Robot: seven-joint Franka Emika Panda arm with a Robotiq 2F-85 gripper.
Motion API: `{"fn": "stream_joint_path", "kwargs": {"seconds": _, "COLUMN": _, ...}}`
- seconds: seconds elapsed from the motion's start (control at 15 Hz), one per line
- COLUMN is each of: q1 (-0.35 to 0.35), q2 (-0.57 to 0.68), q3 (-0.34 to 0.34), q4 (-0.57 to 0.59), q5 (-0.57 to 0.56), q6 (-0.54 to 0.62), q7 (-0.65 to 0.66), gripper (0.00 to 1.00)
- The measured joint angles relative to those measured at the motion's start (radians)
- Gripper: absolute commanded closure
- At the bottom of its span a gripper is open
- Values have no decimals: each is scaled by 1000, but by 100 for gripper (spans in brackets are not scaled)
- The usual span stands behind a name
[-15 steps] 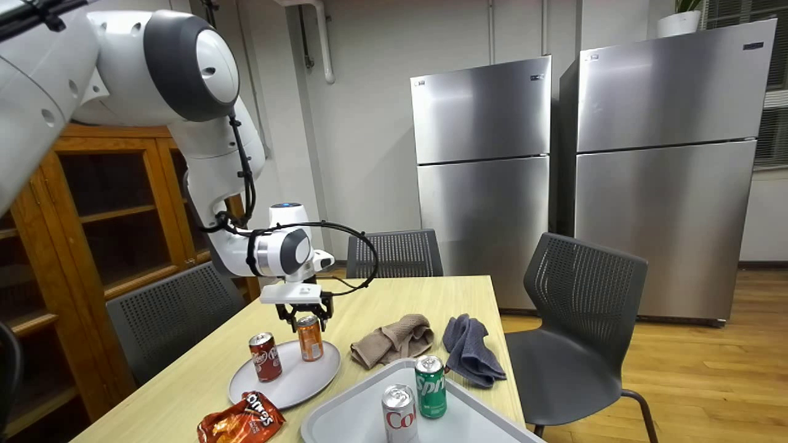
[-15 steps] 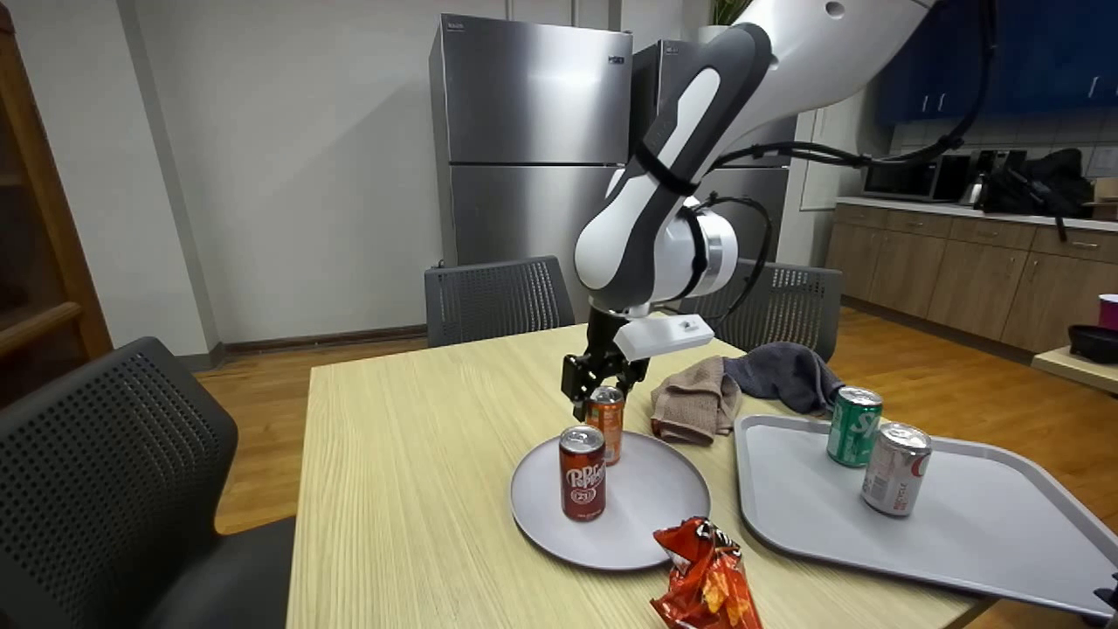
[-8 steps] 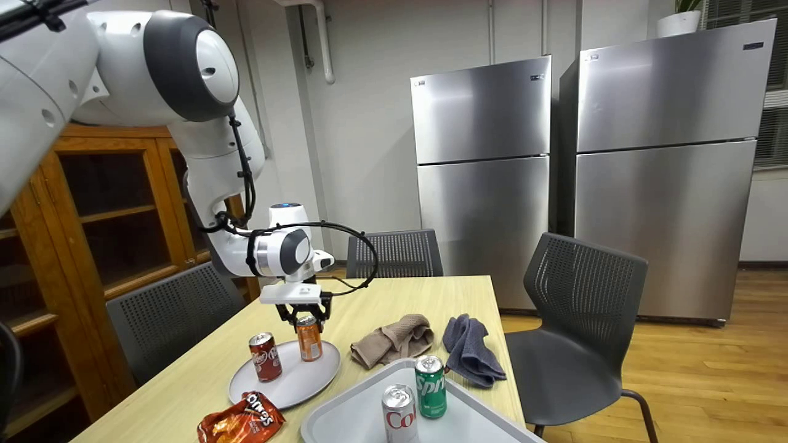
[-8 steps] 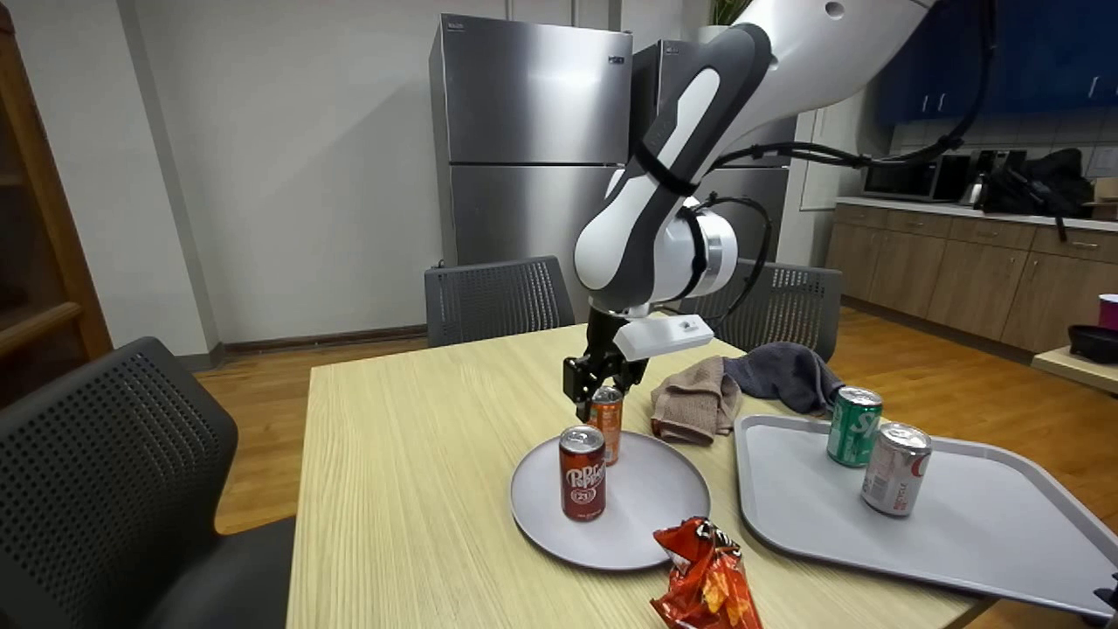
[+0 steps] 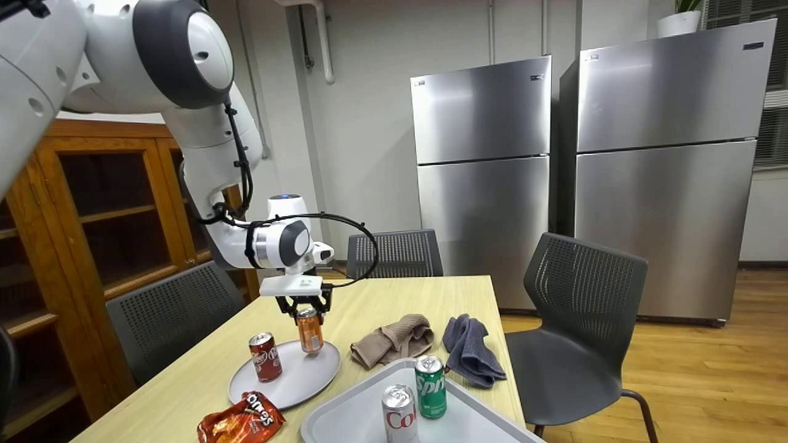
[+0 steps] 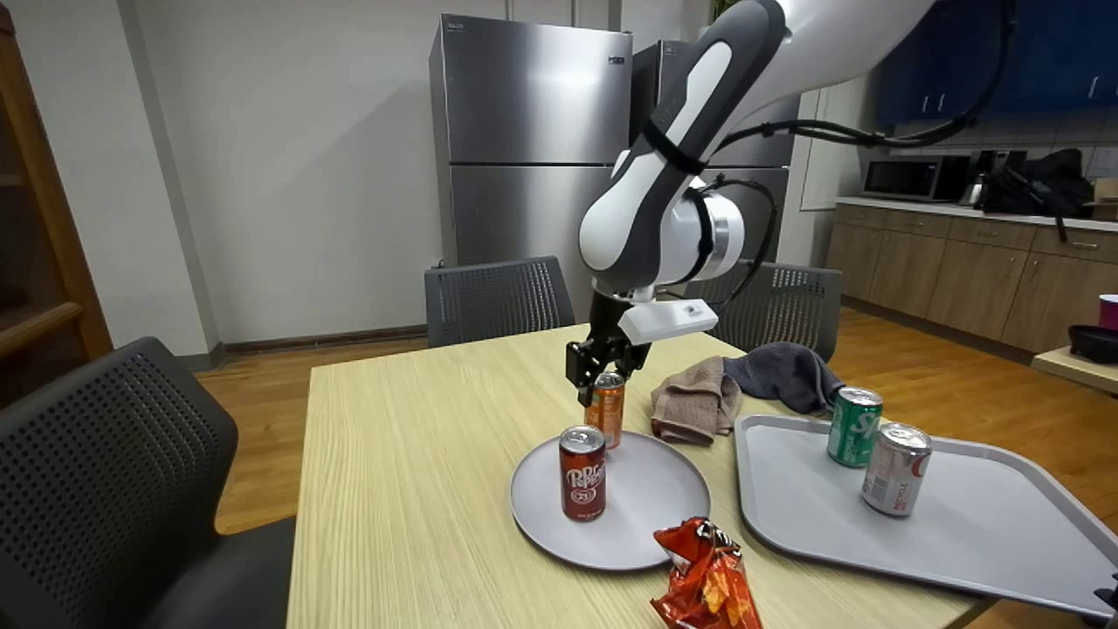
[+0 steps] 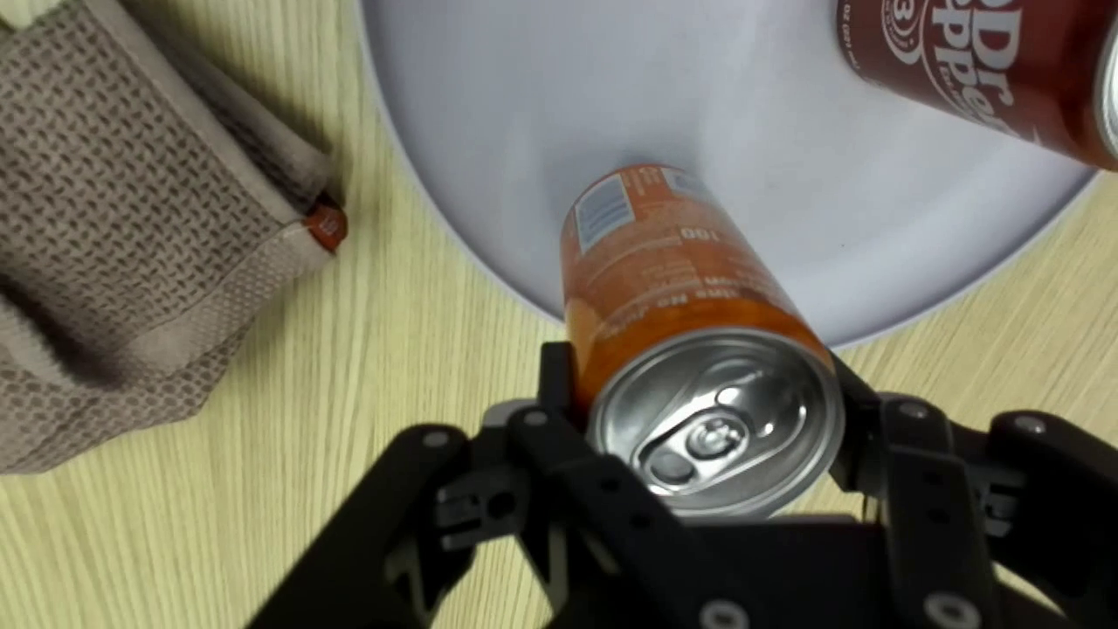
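Observation:
My gripper (image 5: 308,317) is shut on an orange can (image 5: 311,338), one finger on each side near its top. In the wrist view the fingers (image 7: 704,389) press against the can (image 7: 672,253), its silver lid facing the camera. In both exterior views the can hangs slightly tilted, a little above the round grey plate (image 6: 646,515). A dark red Dr Pepper can (image 6: 583,480) stands upright on the plate beside it. It also shows at the upper right of the wrist view (image 7: 978,70). In an exterior view it partly hides the orange can's lower part (image 6: 607,415).
A grey tray (image 6: 987,515) holds a green Sprite can (image 6: 854,428) and a silver Coke can (image 6: 897,472). A brown cloth (image 5: 394,339) and a dark blue cloth (image 5: 473,352) lie beside it. A red chip bag (image 5: 243,421) lies near the plate. Chairs (image 5: 578,332) surround the table.
The arm and gripper have risen a little. The orange can has come up off the plate with the gripper. The other things have not moved.

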Motion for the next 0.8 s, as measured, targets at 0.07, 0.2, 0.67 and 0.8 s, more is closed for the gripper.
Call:
{"fn": "stream_joint_path", "kwargs": {"seconds": 0.07, "q1": -5, "q2": -19, "q3": 2, "q4": -14, "q5": 0, "q6": 0, "q7": -10, "gripper": 62}}
{"fn": "stream_joint_path", "kwargs": {"seconds": 0.2, "q1": -18, "q2": -59, "q3": 7, "q4": -45, "q5": 0, "q6": 0, "q7": -33, "gripper": 62}}
{"fn": "stream_joint_path", "kwargs": {"seconds": 0.67, "q1": -85, "q2": -184, "q3": 15, "q4": -178, "q5": 2, "q6": 30, "q7": -65, "gripper": 62}}
{"fn": "stream_joint_path", "kwargs": {"seconds": 0.8, "q1": -117, "q2": -219, "q3": 25, "q4": -225, "q5": 8, "q6": 45, "q7": -83, "gripper": 62}}
